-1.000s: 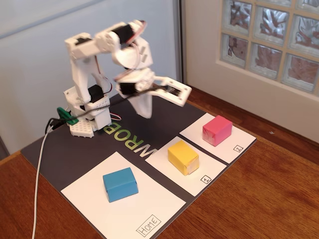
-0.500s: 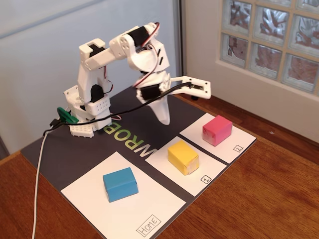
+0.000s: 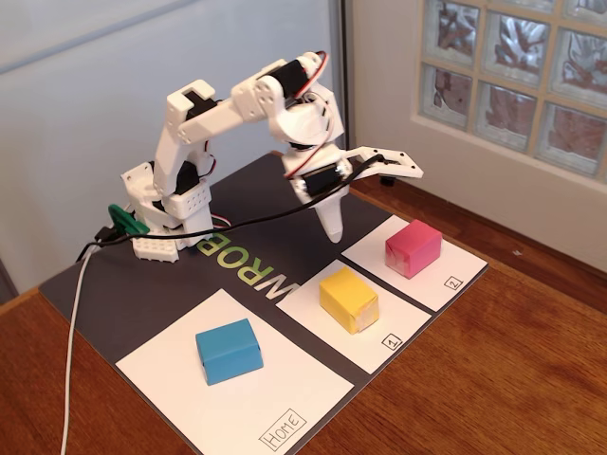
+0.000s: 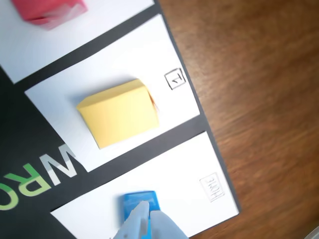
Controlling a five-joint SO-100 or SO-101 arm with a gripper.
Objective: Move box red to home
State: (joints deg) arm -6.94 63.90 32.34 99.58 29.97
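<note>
Gripper (image 3: 365, 194) agape, empty – above mat; box red (image 3: 413, 248) on sheet (marked 2).

Brown wooden table (image 3: 512, 379), bearing a dark mat (image 3: 114, 294) under and behind the gripper (image 3: 365, 194); lying on the mat itself, three white sheets, home (image 3: 285, 398) farthest from the gripper.
</note>
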